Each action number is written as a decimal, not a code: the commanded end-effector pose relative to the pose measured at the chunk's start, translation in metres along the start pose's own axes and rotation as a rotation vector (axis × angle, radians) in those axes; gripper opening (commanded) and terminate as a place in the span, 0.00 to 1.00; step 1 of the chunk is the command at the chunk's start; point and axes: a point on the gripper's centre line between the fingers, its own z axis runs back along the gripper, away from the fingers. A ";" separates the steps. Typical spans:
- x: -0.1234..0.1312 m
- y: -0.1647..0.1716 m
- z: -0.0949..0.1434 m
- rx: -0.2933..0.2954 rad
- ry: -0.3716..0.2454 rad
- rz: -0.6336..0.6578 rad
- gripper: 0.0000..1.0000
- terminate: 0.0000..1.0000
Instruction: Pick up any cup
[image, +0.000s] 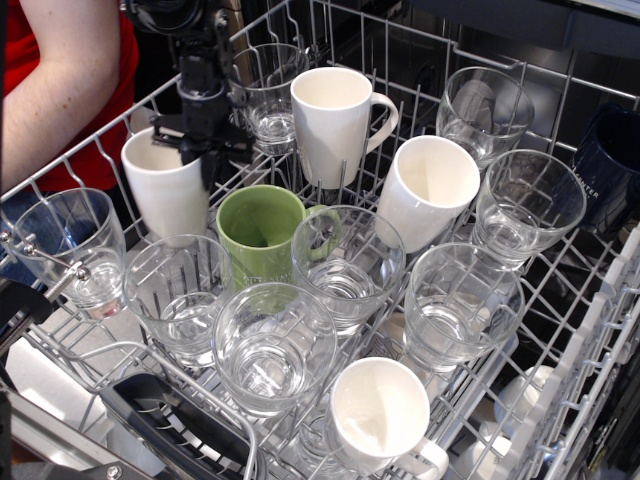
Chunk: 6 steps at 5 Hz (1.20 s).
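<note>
The cup (165, 195) is tall, slim and plain white, and stands at the left back of the dishwasher rack (590, 330). It is next to the green mug (255, 235). My gripper (207, 158) comes down from above at the cup's right rim. Its black fingers are drawn close together over that rim, one seeming inside and one outside. The cup stands nearly upright, and its base is hidden behind a clear glass (180, 300).
A white mug with a loop handle (330, 120) stands right of the gripper. More white mugs (425, 190) (380, 415) and several clear glasses (345, 265) fill the rack. A dark blue mug (610, 160) is at far right. A person's arm (60, 80) is at back left.
</note>
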 end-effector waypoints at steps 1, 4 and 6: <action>0.000 0.021 0.103 0.017 -0.213 -0.002 0.00 0.00; 0.034 0.021 0.185 -0.024 -0.293 -0.009 0.00 0.00; 0.029 0.020 0.203 0.033 -0.238 -0.079 0.00 1.00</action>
